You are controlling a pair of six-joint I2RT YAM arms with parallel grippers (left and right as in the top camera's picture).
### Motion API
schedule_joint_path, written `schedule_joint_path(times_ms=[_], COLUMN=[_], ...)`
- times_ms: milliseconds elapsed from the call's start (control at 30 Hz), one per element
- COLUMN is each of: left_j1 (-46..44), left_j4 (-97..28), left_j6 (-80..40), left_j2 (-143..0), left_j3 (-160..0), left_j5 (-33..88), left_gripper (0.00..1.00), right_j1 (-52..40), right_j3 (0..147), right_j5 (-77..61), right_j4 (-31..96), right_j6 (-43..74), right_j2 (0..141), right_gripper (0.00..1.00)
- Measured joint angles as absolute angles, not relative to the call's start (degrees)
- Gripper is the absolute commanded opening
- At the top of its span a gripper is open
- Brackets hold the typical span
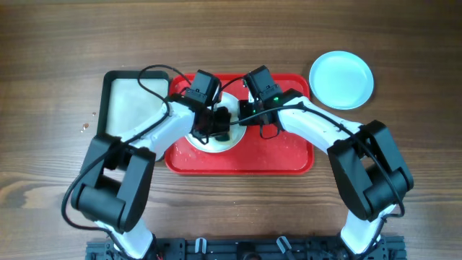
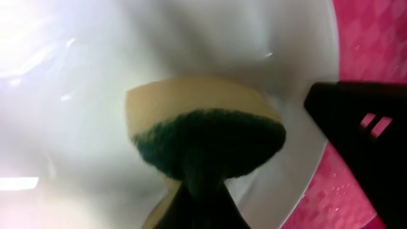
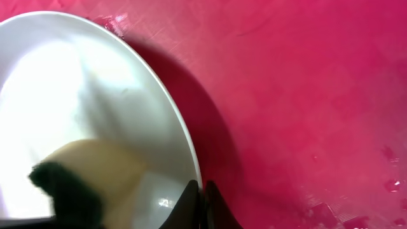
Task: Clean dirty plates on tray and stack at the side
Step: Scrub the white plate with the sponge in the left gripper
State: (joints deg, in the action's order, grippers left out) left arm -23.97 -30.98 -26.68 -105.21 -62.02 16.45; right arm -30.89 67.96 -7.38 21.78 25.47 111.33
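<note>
A white plate lies on the left half of the red tray. My left gripper is shut on a yellow sponge with a dark green scrub side and presses it onto the plate's inside. My right gripper is shut on the white plate's rim at its right edge, and shows as a black shape in the left wrist view. The sponge also shows in the right wrist view. A pale turquoise plate rests on the table to the right of the tray. No other plate shows.
A black-rimmed tray with a pale inside sits against the red tray's left side. The red tray's right half is wet with small droplets. Wooden table surrounds everything.
</note>
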Motion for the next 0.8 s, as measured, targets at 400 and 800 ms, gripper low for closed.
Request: schedule_joint_path(times_ms=[400, 800], left_j1=[-20.45, -20.47], left_j4=[-33.71, -31.83], left_j6=[-26.63, -26.63], left_j2=[-99.0, -104.86], left_j3=[-63.24, -63.24], left_j5=[3.27, 1.13], left_gripper=[0.04, 0.04], right_j1=[-30.94, -30.96], right_j3=[67.96, 67.96], right_j5=[-7.44, -7.44], right_j4=[21.78, 21.78], right_j6=[25.45, 25.47], right_j2=[111.33, 111.33], right_gripper=[0.04, 0.04])
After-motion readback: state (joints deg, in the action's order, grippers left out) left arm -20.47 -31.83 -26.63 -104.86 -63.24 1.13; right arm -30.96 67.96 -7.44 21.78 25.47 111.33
